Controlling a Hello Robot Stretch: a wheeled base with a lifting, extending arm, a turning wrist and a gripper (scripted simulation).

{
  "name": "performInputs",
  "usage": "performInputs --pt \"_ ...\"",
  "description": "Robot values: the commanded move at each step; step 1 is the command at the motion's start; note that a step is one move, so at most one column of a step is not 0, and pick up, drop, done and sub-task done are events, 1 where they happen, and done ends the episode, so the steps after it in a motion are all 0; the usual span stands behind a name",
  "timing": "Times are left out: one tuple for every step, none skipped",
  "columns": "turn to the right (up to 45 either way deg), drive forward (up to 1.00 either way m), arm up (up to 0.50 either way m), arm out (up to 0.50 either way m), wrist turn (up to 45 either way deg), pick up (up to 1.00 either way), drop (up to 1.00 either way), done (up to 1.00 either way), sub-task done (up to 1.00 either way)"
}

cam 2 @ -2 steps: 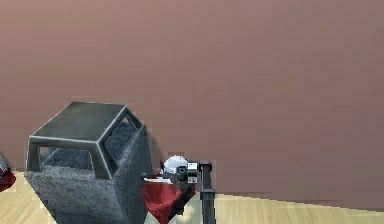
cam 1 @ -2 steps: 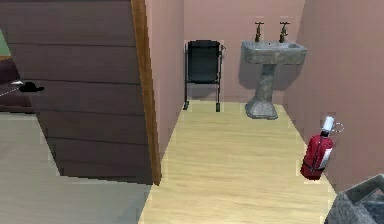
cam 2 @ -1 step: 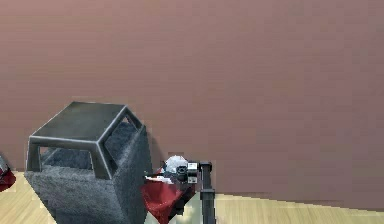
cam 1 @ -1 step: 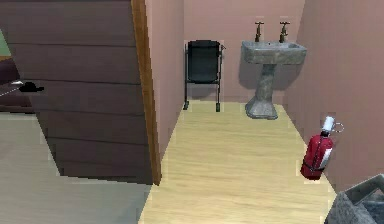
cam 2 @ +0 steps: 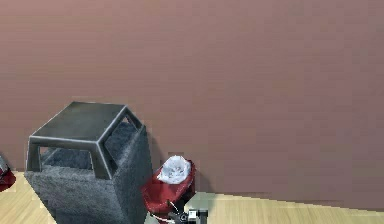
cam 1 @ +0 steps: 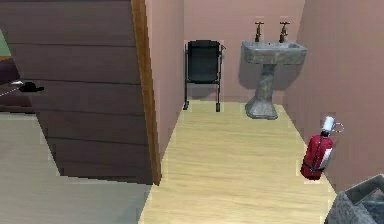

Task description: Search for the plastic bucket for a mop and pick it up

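In the arm side view, a red bucket with a pale insert on top stands on the wood floor at its edge along the pink wall. It is just beside the right side of a grey bin with an open-framed lid. The gripper shows at the view's bottom edge, directly in front of the bucket. Whether it touches the bucket cannot be told, and neither can the state of its fingers or whether it holds anything. A sliver of red sits at the view's left edge, beside the bin.

The forward view looks past a brown door into a small room. A black rack and a pedestal sink with two taps stand at the floor's far edge. A red extinguisher stands at the floor's right edge, near the bin's corner at bottom right.
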Motion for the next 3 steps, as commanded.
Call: performInputs --pt "0.0 0.0 0.0 0.0 0.0 1.0 0.0 0.0 0.0" --pt "0.0 0.0 0.1 0.0 0.0 0.0 0.0 0.0 0.0" --pt "0.0 0.0 0.0 0.0 0.0 0.0 0.0 1.0 0.0"
